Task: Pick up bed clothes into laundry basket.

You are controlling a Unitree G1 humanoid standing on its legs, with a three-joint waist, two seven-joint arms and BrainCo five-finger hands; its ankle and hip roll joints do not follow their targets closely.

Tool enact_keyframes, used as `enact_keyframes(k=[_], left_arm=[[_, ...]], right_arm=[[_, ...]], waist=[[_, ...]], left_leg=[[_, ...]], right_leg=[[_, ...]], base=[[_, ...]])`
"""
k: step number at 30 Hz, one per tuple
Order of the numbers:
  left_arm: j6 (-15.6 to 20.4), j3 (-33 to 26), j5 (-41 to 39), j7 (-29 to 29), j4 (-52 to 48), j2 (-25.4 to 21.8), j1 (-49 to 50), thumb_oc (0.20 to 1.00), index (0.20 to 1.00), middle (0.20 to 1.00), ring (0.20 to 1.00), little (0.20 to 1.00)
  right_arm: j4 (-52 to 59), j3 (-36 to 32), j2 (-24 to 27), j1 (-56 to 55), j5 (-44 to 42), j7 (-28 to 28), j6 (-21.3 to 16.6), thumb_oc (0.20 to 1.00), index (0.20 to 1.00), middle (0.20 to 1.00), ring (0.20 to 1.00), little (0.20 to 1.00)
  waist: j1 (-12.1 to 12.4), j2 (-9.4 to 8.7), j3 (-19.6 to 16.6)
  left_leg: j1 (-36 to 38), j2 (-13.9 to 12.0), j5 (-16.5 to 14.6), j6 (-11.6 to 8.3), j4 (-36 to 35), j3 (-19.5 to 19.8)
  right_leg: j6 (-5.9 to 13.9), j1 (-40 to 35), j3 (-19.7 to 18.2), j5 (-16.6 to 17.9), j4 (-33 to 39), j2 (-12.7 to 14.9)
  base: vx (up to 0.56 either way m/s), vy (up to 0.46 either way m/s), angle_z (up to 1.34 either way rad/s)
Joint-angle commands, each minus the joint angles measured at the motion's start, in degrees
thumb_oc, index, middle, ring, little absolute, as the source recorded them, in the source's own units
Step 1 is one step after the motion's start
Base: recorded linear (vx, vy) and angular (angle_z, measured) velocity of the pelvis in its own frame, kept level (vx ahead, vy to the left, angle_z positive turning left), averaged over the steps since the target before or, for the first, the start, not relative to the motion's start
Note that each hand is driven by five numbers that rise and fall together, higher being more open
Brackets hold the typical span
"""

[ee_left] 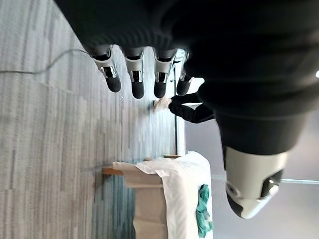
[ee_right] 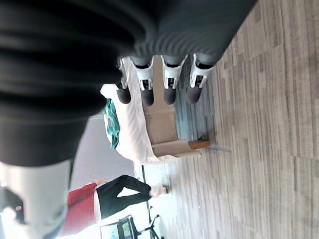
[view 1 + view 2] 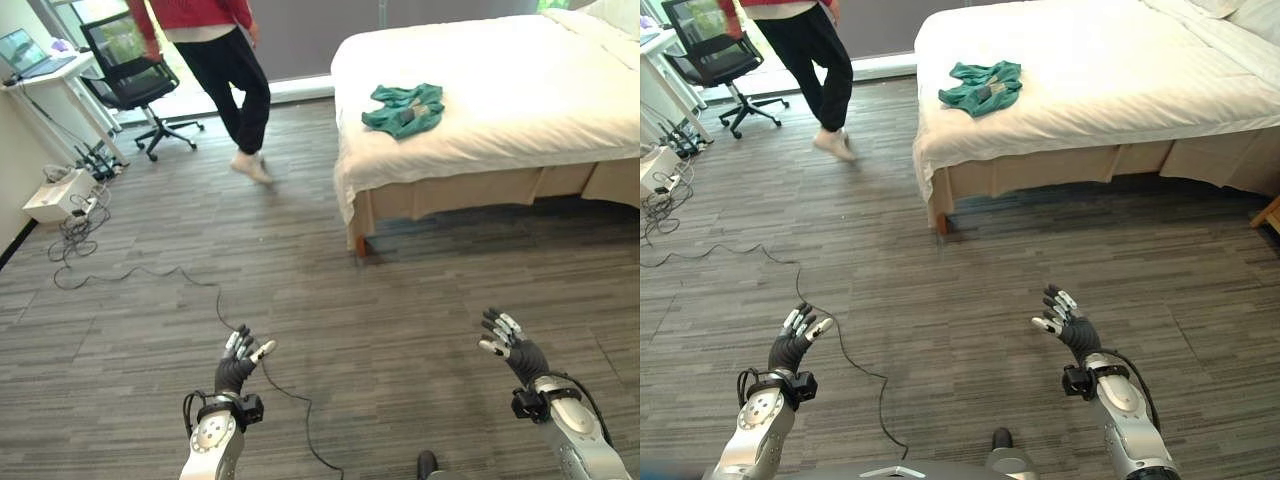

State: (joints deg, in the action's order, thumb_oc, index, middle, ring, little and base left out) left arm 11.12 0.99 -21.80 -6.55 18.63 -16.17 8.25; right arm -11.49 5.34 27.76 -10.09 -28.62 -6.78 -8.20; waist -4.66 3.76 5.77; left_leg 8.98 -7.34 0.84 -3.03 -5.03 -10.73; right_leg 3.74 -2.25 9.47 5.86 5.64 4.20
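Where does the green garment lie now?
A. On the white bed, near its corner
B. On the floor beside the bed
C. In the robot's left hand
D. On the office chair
A: the green garment lies crumpled on the white bed, while the left hand and the right hand are open and empty above the floor.

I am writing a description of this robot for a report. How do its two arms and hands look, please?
Both arms are silver-grey with rounded shells. The left hand and the right hand each have silver fingers with dark tips and a separate thumb. A dark ribbed cover wraps the back of each hand and the wrist, and a black block sits at each wrist.
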Motion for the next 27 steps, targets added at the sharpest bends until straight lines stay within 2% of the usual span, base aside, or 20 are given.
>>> enact_keyframes(k=[1,7,12,17,18,19,20,21,22,23,24,25,26,27], left_arm=[[4.0,-2.1,-1.0,-1.6,-2.8,-4.0,-1.8,1.000,1.000,1.000,1.000,1.000],[4.7,-1.8,-3.3,-3.6,-4.6,-2.6,-1.3,1.000,1.000,1.000,1.000,1.000],[4.8,-1.2,-4.5,-4.3,-4.9,-2.1,-1.8,1.000,1.000,1.000,1.000,1.000],[4.4,0.0,-4.0,-4.8,-3.9,-3.5,-2.9,1.000,1.000,1.000,1.000,1.000],[3.9,0.3,-3.4,-5.4,-3.1,-4.2,-3.7,1.000,1.000,1.000,1.000,1.000],[3.5,0.3,-2.6,-6.3,-2.2,-4.8,-4.4,1.000,1.000,1.000,1.000,1.000],[3.3,0.2,-2.0,-6.4,-2.2,-5.1,-4.5,1.000,1.000,1.000,1.000,1.000],[3.0,0.0,-1.5,-6.3,-2.6,-5.6,-4.5,1.000,1.000,1.000,1.000,1.000],[2.7,0.1,-0.1,-6.0,-2.5,-6.1,-4.5,1.000,1.000,1.000,1.000,1.000],[2.8,0.0,0.4,-5.8,-1.7,-6.2,-5.1,1.000,1.000,1.000,1.000,1.000],[2.8,0.0,0.4,-5.8,-1.6,-6.2,-5.2,1.000,1.000,1.000,1.000,1.000],[3.2,0.3,-0.8,-5.2,-1.4,-6.1,-6.0,1.000,1.000,1.000,1.000,1.000],[3.4,0.8,-1.2,-4.6,-0.7,-6.1,-7.2,1.000,1.000,1.000,1.000,1.000],[3.3,1.3,-0.7,-4.6,-0.4,-6.3,-8.1,1.000,1.000,1.000,1.000,1.000]], right_arm=[[2.1,0.4,-0.8,2.8,1.4,0.0,-3.3,1.000,1.000,1.000,1.000,1.000],[1.8,2.5,-1.3,5.7,2.0,1.6,-3.3,1.000,1.000,1.000,1.000,1.000],[1.6,3.9,-1.7,7.6,2.0,2.5,-3.4,1.000,1.000,1.000,1.000,1.000],[2.1,5.1,-2.1,10.1,2.4,4.0,-3.3,1.000,1.000,1.000,1.000,1.000],[3.1,5.4,-2.7,10.2,1.9,4.0,-3.4,1.000,1.000,1.000,1.000,1.000],[3.5,6.4,-3.2,10.7,2.6,4.3,-3.4,1.000,1.000,1.000,1.000,1.000],[3.7,7.0,-3.3,10.9,3.3,4.4,-3.5,1.000,1.000,1.000,1.000,1.000],[4.3,7.4,-3.4,11.1,3.8,4.3,-3.5,1.000,1.000,1.000,1.000,1.000],[4.1,7.7,-3.6,11.1,3.8,3.5,-3.4,1.000,1.000,1.000,1.000,1.000],[4.1,7.7,-3.6,10.9,3.6,3.2,-3.3,1.000,1.000,1.000,1.000,1.000],[4.1,7.7,-3.6,10.9,3.6,3.2,-3.3,1.000,1.000,1.000,1.000,1.000],[4.1,7.7,-3.0,10.5,2.3,2.6,-3.2,1.000,1.000,1.000,1.000,1.000],[3.5,7.9,-2.6,10.4,1.8,2.3,-3.4,1.000,1.000,1.000,1.000,1.000],[3.3,8.0,-2.4,10.3,1.9,2.5,-3.4,1.000,1.000,1.000,1.000,1.000]], waist=[[-0.6,-4.27,-1.2],[0.3,-5.06,-0.3],[1.2,-5.57,0.4],[1.8,-5.60,1.3],[1.7,-4.80,2.0],[1.4,-4.35,3.3],[1.5,-3.86,4.2],[1.3,-3.33,4.8],[0.4,-2.60,5.7],[-0.6,-2.69,5.7],[-0.6,-2.57,5.8],[-2.6,-2.93,5.5],[-4.1,-2.73,5.5],[-4.7,-2.88,5.3]], left_leg=[[-2.1,0.5,1.8,-2.40,0.0,-0.7],[-1.8,0.7,0.6,-1.86,0.0,-0.1],[-1.9,0.7,0.6,-1.74,0.0,-1.1],[-2.8,2.4,-0.5,-0.53,0.3,-0.7],[-2.9,4.4,-1.3,0.96,0.0,0.6],[-2.0,6.2,-2.7,2.57,0.0,0.9],[-1.3,6.9,-3.2,3.52,0.0,0.7],[-0.6,7.2,-3.8,4.16,0.0,0.6],[1.0,6.8,-4.6,4.27,0.0,0.2],[2.1,6.8,-5.0,3.84,0.0,-0.1],[2.3,6.6,-5.2,3.74,0.0,-0.1],[4.5,7.1,-6.3,2.75,0.0,0.6],[6.9,7.0,-7.3,1.82,0.0,1.5],[7.9,7.0,-8.0,1.26,0.0,1.9]], right_leg=[[4.59,-0.5,-1.1,-2.1,-1.8,5.7],[4.73,0.4,-3.2,-1.9,-1.9,5.5],[5.19,0.4,-1.7,-1.9,-2.2,5.9],[6.52,1.4,-1.6,-1.4,-4.9,8.2],[7.54,4.0,-2.9,-0.6,-11.6,10.3],[7.68,9.4,-4.5,3.5,-22.1,12.3],[7.43,11.8,-4.7,5.8,-27.9,13.3],[6.88,14.8,-4.8,6.7,-32.4,13.8],[6.80,18.4,-3.4,6.2,-35.7,13.9],[6.51,20.3,-2.6,4.5,-33.8,13.2],[6.46,20.2,-2.4,4.2,-34.0,13.1],[6.43,22.2,-0.9,3.8,-26.3,11.0],[6.84,22.4,2.6,5.2,-17.9,9.2],[7.27,22.5,5.1,5.8,-14.2,8.7]], base=[[0.00,0.000,0.00],[0.01,0.011,-0.14],[0.02,0.034,-0.03],[0.04,0.143,0.03],[0.09,0.412,0.08],[0.08,0.457,0.11],[0.08,0.381,0.00],[0.22,0.297,-0.07],[0.32,0.193,-0.08],[0.28,0.092,-0.10],[0.38,-0.056,-0.14],[0.49,-0.121,-0.11],[0.61,-0.167,0.03],[0.46,-0.164,0.14]])
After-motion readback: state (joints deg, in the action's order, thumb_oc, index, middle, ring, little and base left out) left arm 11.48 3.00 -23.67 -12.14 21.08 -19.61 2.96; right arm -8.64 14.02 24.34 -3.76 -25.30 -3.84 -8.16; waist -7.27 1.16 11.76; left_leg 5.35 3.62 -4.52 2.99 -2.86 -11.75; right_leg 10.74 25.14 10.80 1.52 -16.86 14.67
